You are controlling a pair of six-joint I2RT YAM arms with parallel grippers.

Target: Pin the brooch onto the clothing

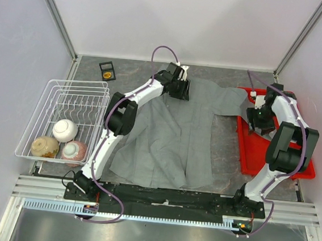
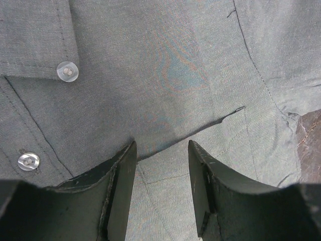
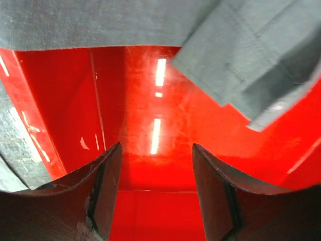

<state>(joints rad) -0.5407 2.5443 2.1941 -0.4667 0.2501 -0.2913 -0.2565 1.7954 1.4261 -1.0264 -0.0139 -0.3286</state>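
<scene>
Top external: brooch (image 1: pixel 107 75) is seen far left on black case (image 1: pixel 107 67), unpicked; left gripper (image 2: pixel 162 148) is held spread, empty, over shirt (image 2: pixel 165 75), probably to steady it; right gripper (image 3: pixel 156 146) is moving spread, empty, over red tray (image 3: pixel 60 100).

Matt grey woven-cloth clothing (image 1: pixel 170 138) with glossy pearly buttons (image 2: pixel 67 71); tray (image 1: pixel 249 154), right edge of table (image 1: pixel 225 161): smooth high-gloss red plastic; rack (image 1: pixel 79 83), left edge: white-coated metal wire; bowls (image 1: pixel 65 129) within: smooth, glazed ceramic; table: mottled dull grey.
</scene>
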